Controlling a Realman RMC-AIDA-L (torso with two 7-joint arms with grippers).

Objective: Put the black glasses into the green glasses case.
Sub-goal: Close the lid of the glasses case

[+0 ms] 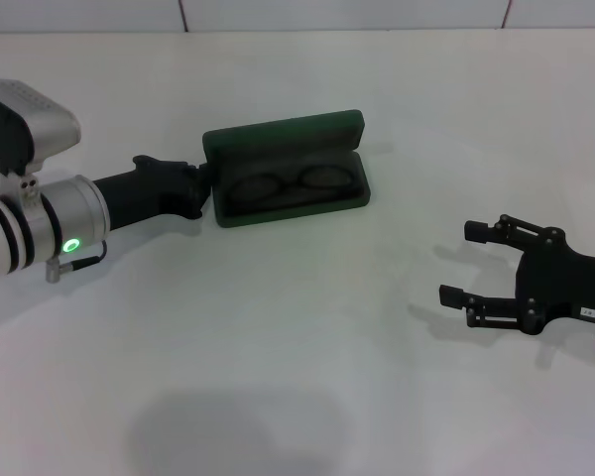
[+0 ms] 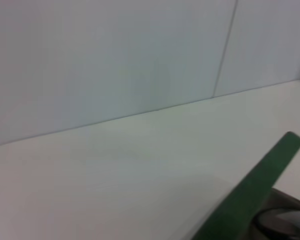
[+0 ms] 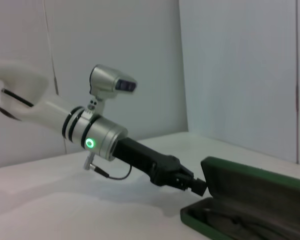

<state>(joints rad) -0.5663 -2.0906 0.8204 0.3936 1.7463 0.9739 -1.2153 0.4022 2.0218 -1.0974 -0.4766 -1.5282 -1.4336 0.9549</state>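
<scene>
Right gripper (image 1: 476, 263) sits nearest you, fingers spread and empty, parked by the worktop's right edge. Left gripper (image 1: 200, 188) meets the green glasses case (image 1: 288, 139) at its left end, likely steadying it; grip unclear. Black glasses (image 1: 290, 184) already lie inside, lid up.

The left gripper (image 1: 200, 188) fingertips are hidden against the green glasses case (image 1: 286, 169), so their spread is unreadable; the right wrist view cuts the case off at its edge
</scene>
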